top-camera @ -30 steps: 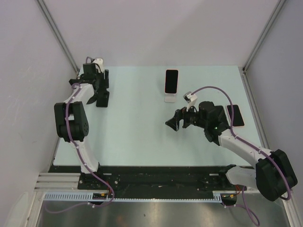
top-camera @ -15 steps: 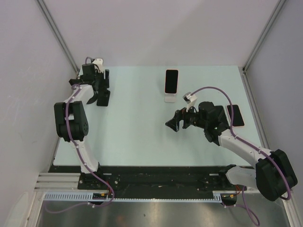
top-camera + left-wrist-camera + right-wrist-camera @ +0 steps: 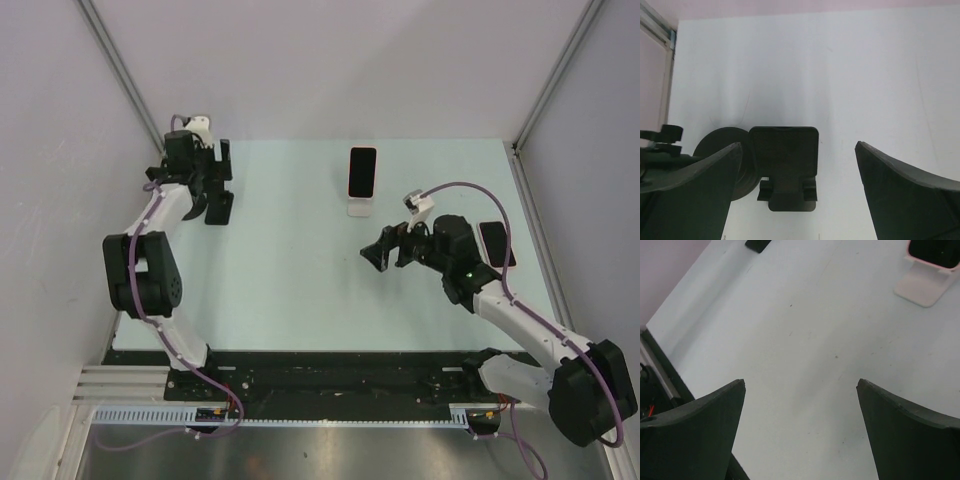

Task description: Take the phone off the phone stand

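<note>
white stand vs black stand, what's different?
Colour: the white stand is pale, the black stand dark. Load: the white stand holds the phone; the black stand is empty. Place: the white stand sits mid-table at the far side, the black stand at the far left. Both rest upright on the table.

Pale mint table (image 3: 290,280), matte, evenly lit, soft shadows. Plain pale grey walls (image 3: 330,70) on three sides. Aluminium posts (image 3: 119,70) slanting up at both far corners. Black rail (image 3: 330,372) along near edge; brushed metal sheet (image 3: 330,455) below.
</note>
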### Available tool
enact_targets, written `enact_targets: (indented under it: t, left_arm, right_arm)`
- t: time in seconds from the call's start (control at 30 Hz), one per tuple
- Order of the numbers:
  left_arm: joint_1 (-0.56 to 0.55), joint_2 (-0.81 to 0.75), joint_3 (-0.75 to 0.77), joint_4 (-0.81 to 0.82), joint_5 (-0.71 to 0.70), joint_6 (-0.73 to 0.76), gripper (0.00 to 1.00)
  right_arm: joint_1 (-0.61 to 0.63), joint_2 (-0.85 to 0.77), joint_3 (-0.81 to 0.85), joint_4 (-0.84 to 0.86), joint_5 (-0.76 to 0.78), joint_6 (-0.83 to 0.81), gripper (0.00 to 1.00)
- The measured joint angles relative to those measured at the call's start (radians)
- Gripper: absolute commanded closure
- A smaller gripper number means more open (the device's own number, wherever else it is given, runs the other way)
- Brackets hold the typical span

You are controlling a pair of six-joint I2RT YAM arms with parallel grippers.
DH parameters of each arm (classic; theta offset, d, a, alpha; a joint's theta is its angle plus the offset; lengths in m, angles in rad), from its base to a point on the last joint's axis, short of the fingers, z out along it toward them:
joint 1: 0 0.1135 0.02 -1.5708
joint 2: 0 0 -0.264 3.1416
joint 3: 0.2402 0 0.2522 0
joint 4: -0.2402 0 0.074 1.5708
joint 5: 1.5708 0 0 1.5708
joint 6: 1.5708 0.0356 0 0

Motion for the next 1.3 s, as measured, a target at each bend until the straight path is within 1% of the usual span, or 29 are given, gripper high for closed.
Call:
enact_targets:
  t: [0.13,0.27,0.37,0.47,0.6,0.7,0.83,0.93,1.13,1.3]
  left_arm:
    - [-0.034,-0.117,-0.026,0.001,-0.018,-0.046,0.00]
    - [-0.133,-0.269,-0.065,0.014,-0.061,-0.121,0.00]
    - [-0.225,-0.386,-0.113,0.024,-0.090,-0.176,0.00]
    - [-0.314,-0.501,-0.172,0.029,-0.126,-0.217,0.00]
    - [-0.378,-0.653,-0.288,0.024,-0.180,-0.233,0.00]
    - [-0.400,-0.758,-0.381,0.010,-0.210,-0.235,0.00]
    - [-0.408,-0.894,-0.510,-0.012,-0.240,-0.242,0.00]
    - [-0.409,-0.962,-0.573,-0.019,-0.261,-0.245,0.00]
    - [-0.409,-0.982,-0.587,-0.030,-0.283,-0.251,0.00]
    - [-0.398,-0.983,-0.587,-0.029,-0.285,-0.250,0.00]
  right_arm:
    - [-0.071,-0.024,0.000,-0.005,0.035,0.032,0.00]
    - [-0.124,-0.024,0.001,-0.007,0.100,0.055,0.00]
    - [-0.126,-0.009,0.011,-0.008,0.150,0.056,0.00]
    - [-0.116,0.050,0.058,-0.013,0.223,0.055,0.00]
    - [-0.087,0.150,0.137,-0.011,0.343,0.050,0.00]
    - [-0.050,0.233,0.196,0.006,0.426,0.040,0.00]
    - [0.009,0.388,0.297,0.050,0.542,0.012,0.00]
    - [0.048,0.507,0.368,0.097,0.617,-0.007,0.00]
    - [0.102,0.704,0.484,0.215,0.768,-0.043,0.00]
    - [0.117,0.808,0.564,0.289,0.880,-0.061,0.00]
